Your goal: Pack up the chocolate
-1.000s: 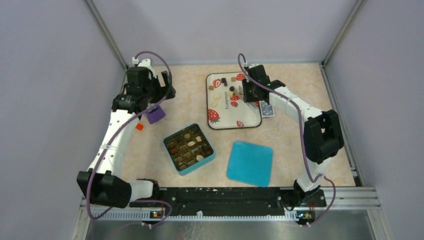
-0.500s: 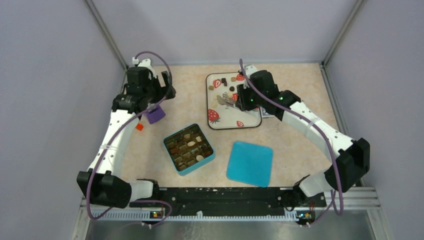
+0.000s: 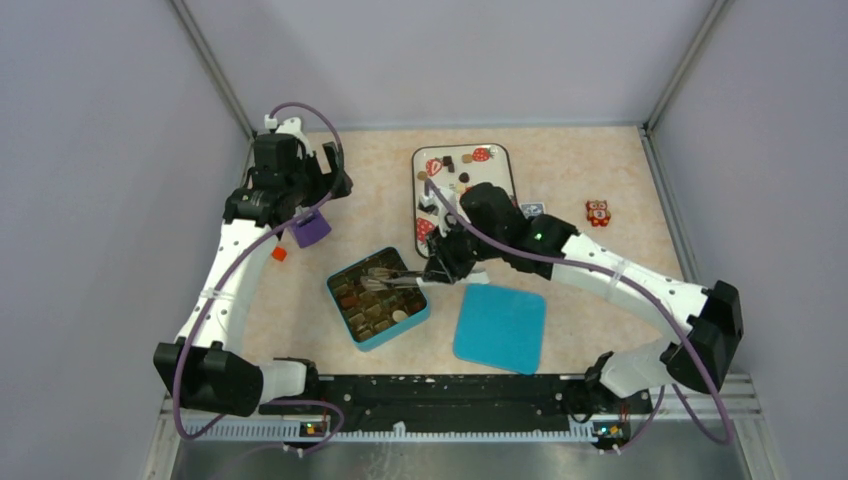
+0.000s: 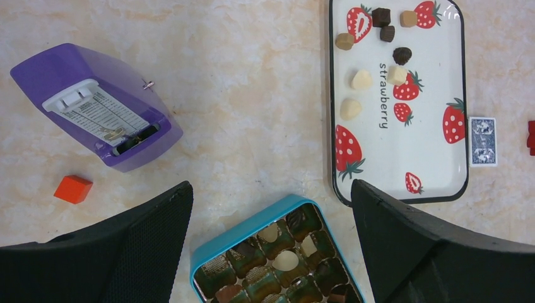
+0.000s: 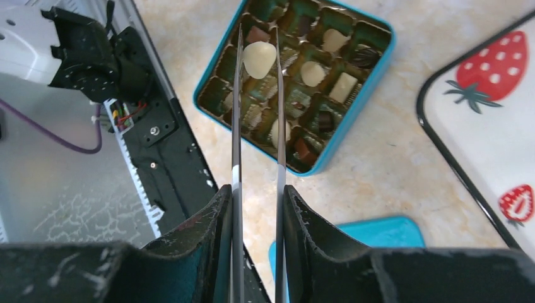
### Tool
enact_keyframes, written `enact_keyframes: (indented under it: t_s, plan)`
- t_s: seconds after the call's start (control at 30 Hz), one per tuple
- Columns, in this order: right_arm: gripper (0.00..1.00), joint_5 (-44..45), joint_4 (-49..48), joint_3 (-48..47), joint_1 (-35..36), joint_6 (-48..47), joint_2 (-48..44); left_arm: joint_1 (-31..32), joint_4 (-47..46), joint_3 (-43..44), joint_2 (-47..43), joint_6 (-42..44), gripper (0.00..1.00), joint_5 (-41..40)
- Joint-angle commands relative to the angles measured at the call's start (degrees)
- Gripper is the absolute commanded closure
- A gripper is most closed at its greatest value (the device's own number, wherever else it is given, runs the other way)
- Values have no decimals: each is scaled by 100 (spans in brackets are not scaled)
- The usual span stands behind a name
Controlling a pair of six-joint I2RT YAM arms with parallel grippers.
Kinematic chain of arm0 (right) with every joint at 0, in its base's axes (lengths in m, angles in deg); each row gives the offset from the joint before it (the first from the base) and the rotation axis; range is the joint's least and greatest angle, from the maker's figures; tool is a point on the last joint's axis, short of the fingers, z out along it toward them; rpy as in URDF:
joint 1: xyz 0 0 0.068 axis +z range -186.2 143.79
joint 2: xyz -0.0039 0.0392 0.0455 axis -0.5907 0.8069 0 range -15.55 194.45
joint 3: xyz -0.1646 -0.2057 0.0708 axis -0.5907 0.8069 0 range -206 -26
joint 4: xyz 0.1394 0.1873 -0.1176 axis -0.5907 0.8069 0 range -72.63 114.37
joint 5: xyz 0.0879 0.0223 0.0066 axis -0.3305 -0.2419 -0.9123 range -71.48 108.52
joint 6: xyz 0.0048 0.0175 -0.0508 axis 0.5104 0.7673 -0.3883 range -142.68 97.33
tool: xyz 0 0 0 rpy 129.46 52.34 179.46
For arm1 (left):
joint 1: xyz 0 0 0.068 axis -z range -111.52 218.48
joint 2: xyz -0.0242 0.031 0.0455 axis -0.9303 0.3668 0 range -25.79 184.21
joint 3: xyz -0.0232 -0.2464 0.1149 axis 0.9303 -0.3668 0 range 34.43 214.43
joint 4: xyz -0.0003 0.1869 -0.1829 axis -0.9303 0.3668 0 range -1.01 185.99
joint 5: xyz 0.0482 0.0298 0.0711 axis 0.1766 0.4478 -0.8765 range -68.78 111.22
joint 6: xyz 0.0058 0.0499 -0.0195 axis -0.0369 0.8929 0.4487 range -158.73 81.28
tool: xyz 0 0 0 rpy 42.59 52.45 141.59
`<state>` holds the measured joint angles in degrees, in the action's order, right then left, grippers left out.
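My right gripper (image 5: 257,196) is shut on metal tweezers (image 5: 237,126). The tweezer tips pinch a cream-white chocolate (image 5: 259,58) above the open teal box (image 5: 353,120). From above, the right gripper (image 3: 445,265) hangs at the box's right side (image 3: 362,258), tweezers (image 3: 395,280) reaching over its cells. Several cells hold chocolates. More chocolates (image 4: 361,79) lie on the strawberry tray (image 4: 404,151) at the back. My left gripper (image 4: 271,189) is open and empty, high above the table left of the tray.
The teal lid (image 3: 500,326) lies right of the box. A purple object (image 3: 311,229) and an orange cube (image 3: 279,254) sit at left. A small card (image 3: 531,210) and an orange owl figure (image 3: 598,212) sit right of the tray.
My right arm swung from the tray forward and left to over the teal box, carrying the white chocolate in the tweezers. The owl came into view. The left arm stayed still.
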<state>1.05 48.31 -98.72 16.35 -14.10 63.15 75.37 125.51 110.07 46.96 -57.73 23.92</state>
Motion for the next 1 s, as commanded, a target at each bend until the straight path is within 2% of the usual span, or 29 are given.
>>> enact_keyframes:
  t_s: [0.0, 0.27, 0.6, 0.7, 0.8, 0.97]
  plan:
    - [98, -305, -592, -145, 326, 36, 261, -26, -101, 4, -221, -36, 1, -22]
    - [97, -432, -650, -294, 539, 88, 766, -30, -131, -23, -175, -14, 1, 9]
    - [92, -403, -813, -308, 651, 128, 977, -30, -180, -58, -135, 2, 1, 0]
    - [89, -432, -800, -355, 669, 137, 1043, -30, -196, -67, -132, 11, 1, 2]
    - [80, -441, -792, -352, 684, 143, 1097, -30, -202, -74, -130, 11, 1, 3]
    - [75, -387, -796, -393, 700, 131, 1122, -30, -197, -93, -138, 20, 1, -11]
